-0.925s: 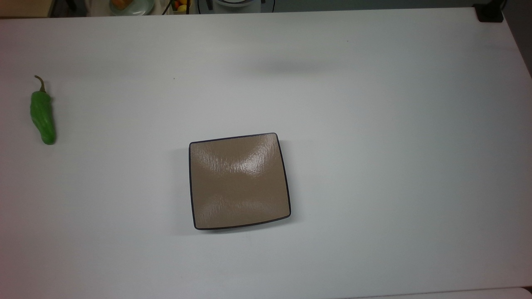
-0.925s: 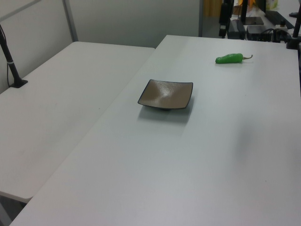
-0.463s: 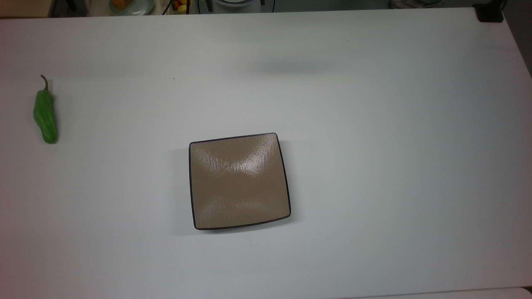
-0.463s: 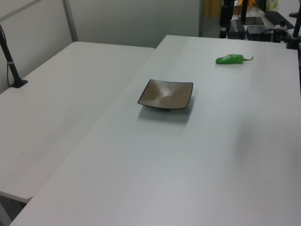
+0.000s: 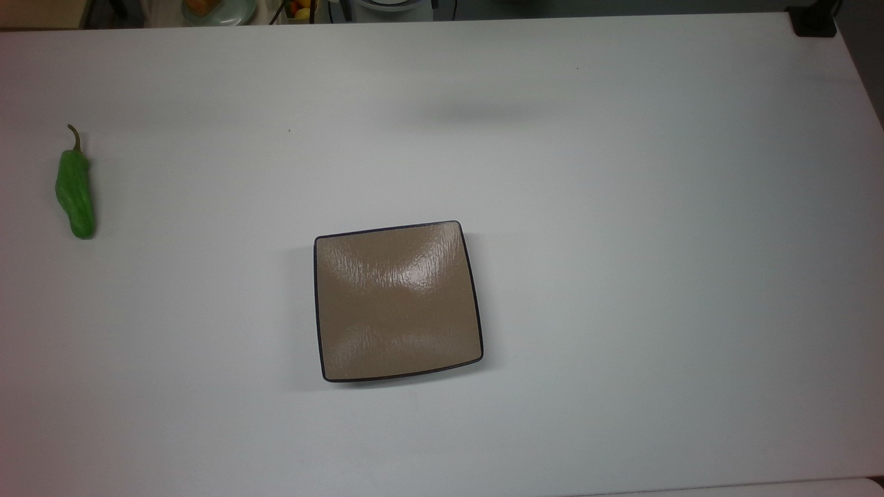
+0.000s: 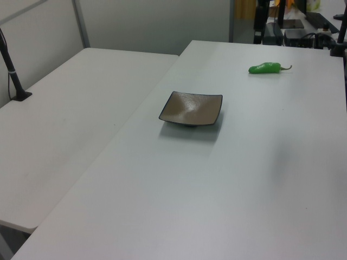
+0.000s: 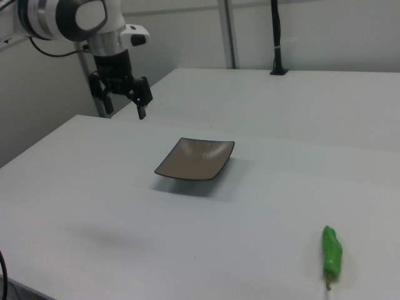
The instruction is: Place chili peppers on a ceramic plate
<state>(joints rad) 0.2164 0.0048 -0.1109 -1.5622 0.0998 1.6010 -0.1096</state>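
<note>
Nothing is done yet: the pepper (image 5: 74, 197) is lying on the worktop (image 5: 621, 207) at the top view's far left, well apart from the empty plate (image 5: 397, 301). The hand (image 7: 122, 104) is hanging spread open, holding nothing.

Bare table (image 5: 621, 276) all around chili pepper (image 5: 74, 197); ceramic plate (image 5: 397, 301) well apart, nothing between them.

The end effector (image 7: 125, 105) hangs in the air with its two dark fingers spread apart and pointing down, holding nothing. The ceramic plate (image 7: 195, 159) sits on the white counter (image 7: 94, 206) below it and toward the right view's right. The green chili pepper (image 7: 331, 250) lies on the counter well apart from the end effector, past the plate toward the right view's lower right.
</note>
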